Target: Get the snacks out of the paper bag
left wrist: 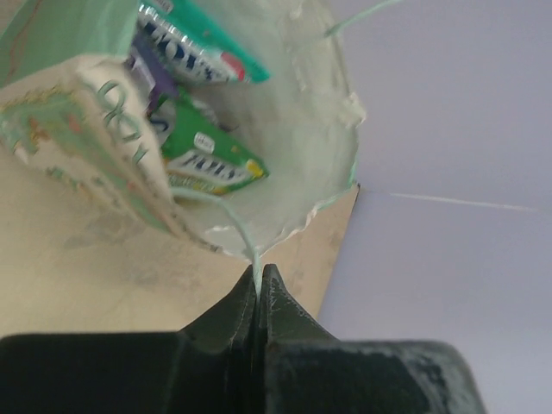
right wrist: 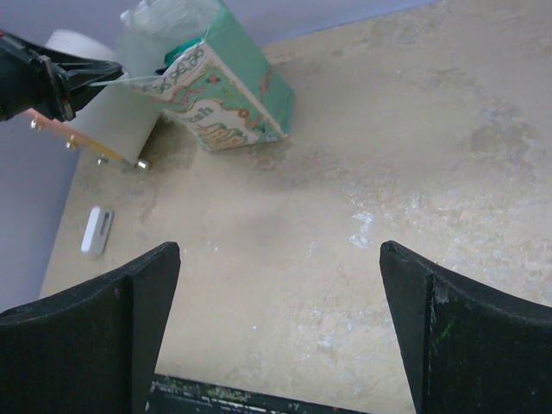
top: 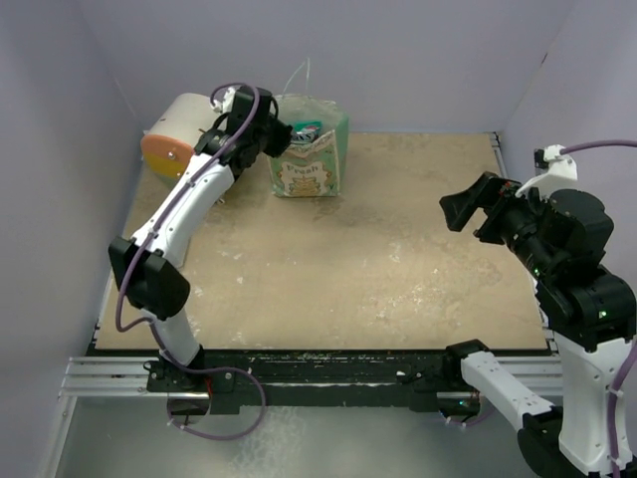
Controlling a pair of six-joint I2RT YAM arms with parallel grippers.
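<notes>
Left fingers are pinching the thin string handle of the paper bag, over at the worktop's far side. Snacks sit inside the bag: green packets for sure, maybe a purple one, hard to tell. Right fingers are spread wide, well apart from it.

Glossy candy packets lay inside the small green paper bag, which stood far back on the tan bench, right of the big cream cylinder.

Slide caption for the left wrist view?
Left gripper shut on the string handle of the paper bag, snacks showing inside its open mouth.
</notes>
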